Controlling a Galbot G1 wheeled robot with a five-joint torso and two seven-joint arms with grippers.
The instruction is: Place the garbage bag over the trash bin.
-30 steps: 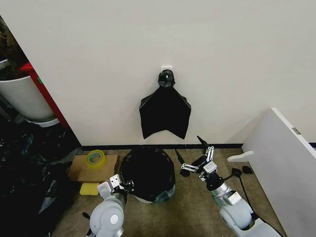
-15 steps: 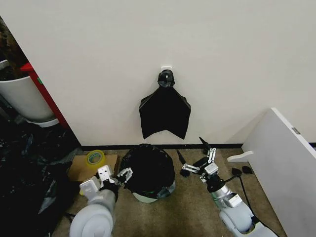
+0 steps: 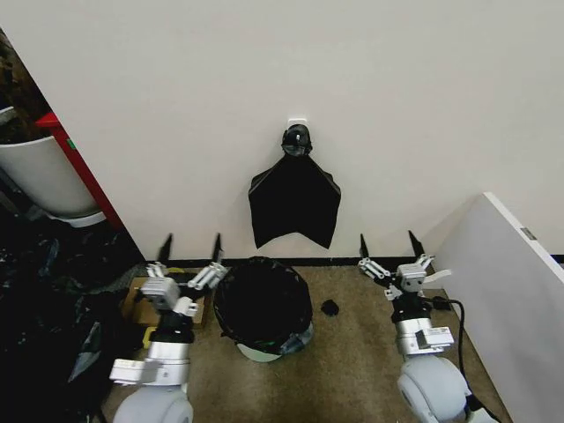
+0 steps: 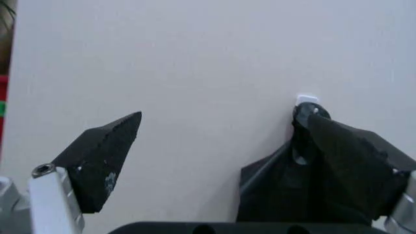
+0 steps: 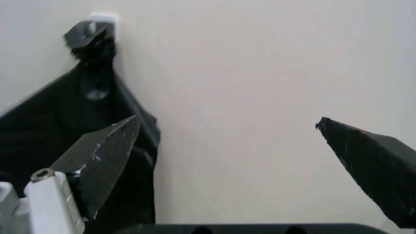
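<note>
Nearest us, our left tool [image 3: 189,248] and right tool [image 3: 388,244] stand raised, fingers apart, empty, flanking the round cream-white plastic trash bin [image 3: 264,350] on the floor. The thin glossy black garbage bag [image 3: 263,304] covers it; we judge it light, slippery, best pinched at its hem. Wrist views show the wall-hung fan-shaped bundle of black bags [image 4: 325,165].

Garbage bag [image 3: 263,301] glossy black, already draped over my trash bin [image 3: 261,351], covering mouth and upper sides, plastic crinkled; bin round, cream-white, only lower wall showing under bag edge; stands upright on carpet floor near the wall, between my two arms.
</note>
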